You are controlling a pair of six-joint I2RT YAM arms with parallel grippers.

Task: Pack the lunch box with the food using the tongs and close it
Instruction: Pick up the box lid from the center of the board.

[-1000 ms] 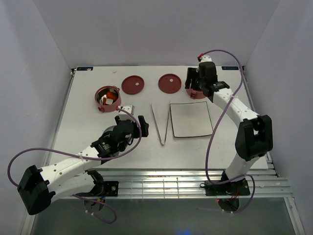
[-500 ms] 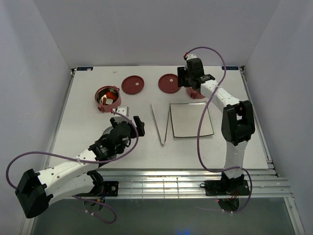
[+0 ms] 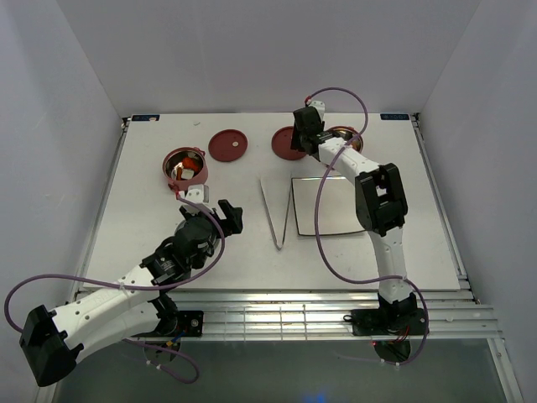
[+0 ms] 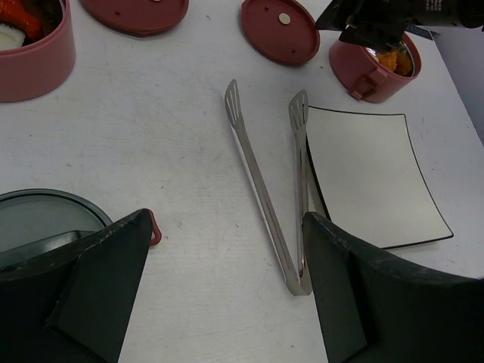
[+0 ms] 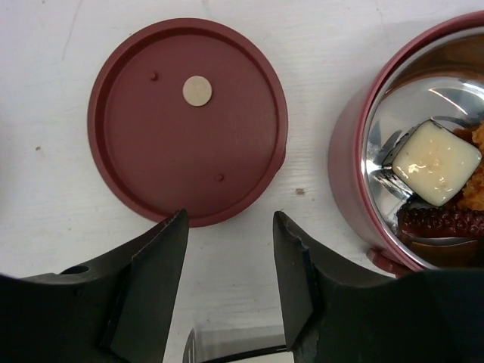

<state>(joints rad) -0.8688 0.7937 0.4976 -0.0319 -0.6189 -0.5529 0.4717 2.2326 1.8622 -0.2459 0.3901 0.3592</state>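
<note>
The right gripper (image 5: 231, 219) hangs parted and empty above the flat dark-red lid (image 5: 187, 121) beside the filled bowl (image 5: 344, 174), seemingly to cap it, while the left gripper (image 4: 227, 227) gapes empty to the left of the tongs (image 4: 261, 189) lying on the surface (image 4: 136, 128).

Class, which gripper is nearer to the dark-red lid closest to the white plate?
Right. The right gripper hovers at that lid's near edge; the left gripper is far back, near the tongs' joined end.
</note>
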